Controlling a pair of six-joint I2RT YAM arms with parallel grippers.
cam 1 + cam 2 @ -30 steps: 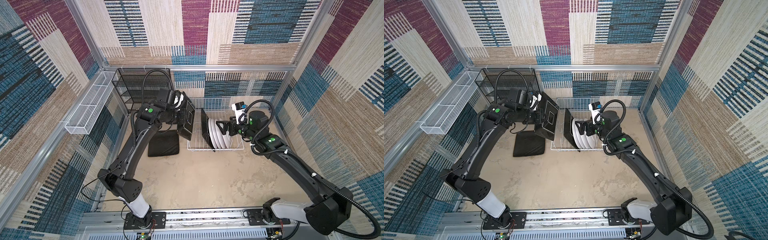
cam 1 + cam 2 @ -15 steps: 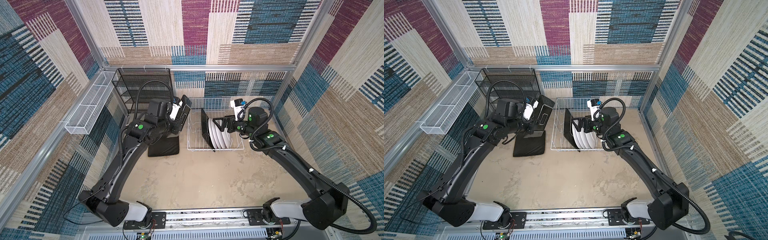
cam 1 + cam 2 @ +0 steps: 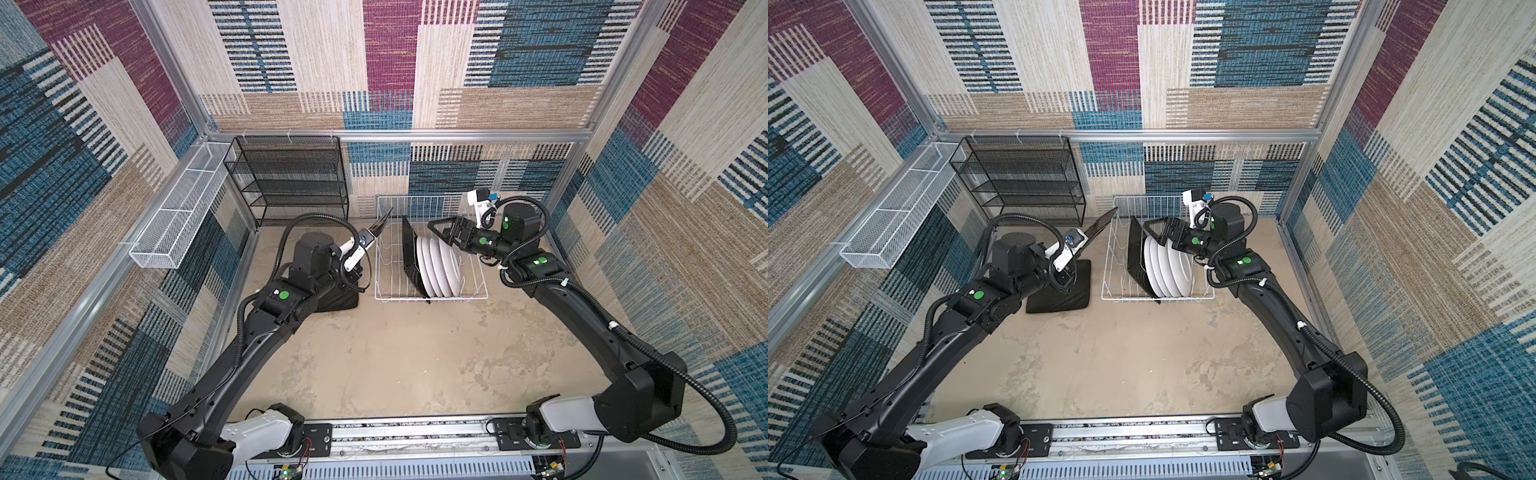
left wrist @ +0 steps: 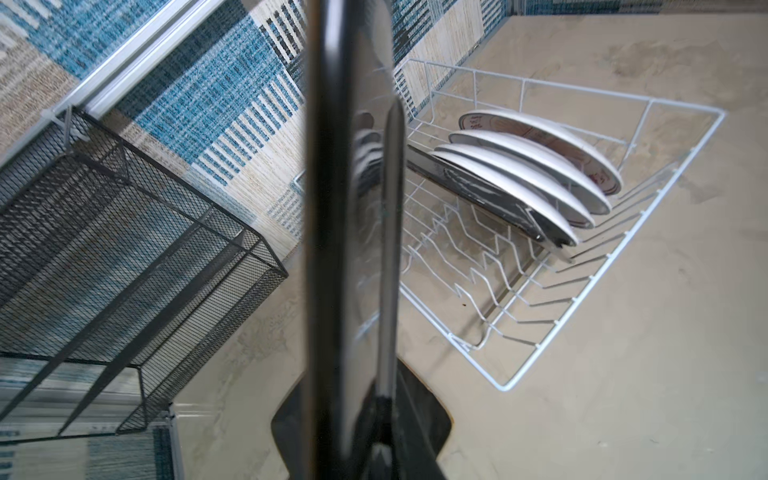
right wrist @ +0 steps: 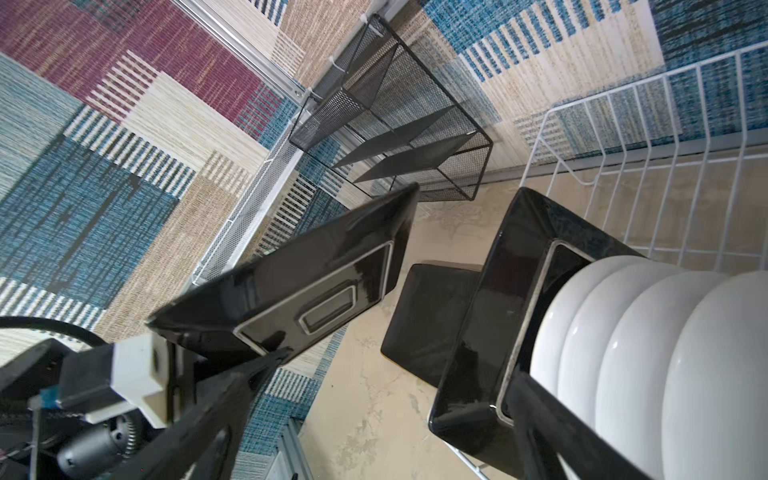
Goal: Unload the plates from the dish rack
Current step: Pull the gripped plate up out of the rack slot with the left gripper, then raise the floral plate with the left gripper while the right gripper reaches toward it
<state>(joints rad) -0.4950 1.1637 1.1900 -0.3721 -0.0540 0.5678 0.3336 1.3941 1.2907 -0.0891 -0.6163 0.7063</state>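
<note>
My left gripper (image 3: 370, 237) is shut on a black-backed square plate (image 3: 380, 221), held tilted above the left edge of the white wire dish rack (image 3: 432, 297). In the left wrist view this plate (image 4: 332, 208) shows edge-on in the left gripper (image 4: 374, 436). A black square pad (image 3: 341, 301) lies on the table left of the rack. In the rack stand one black square plate (image 3: 409, 253) and several round white plates (image 3: 440, 266). My right gripper (image 3: 436, 230) hangs open over them. In the right wrist view its fingers straddle the racked square plate (image 5: 498, 311).
A black mesh shelf unit (image 3: 291, 183) stands against the back wall left of the rack. A long white mesh basket (image 3: 178, 212) hangs on the left wall. Aluminium frame rails edge the table. Bare tabletop (image 3: 395, 353) lies in front of the rack.
The left arm has drawn back and sunk, turning the held square plate to a tilt near the rack's left edge. The right gripper has shifted a little further over the racked plates.
</note>
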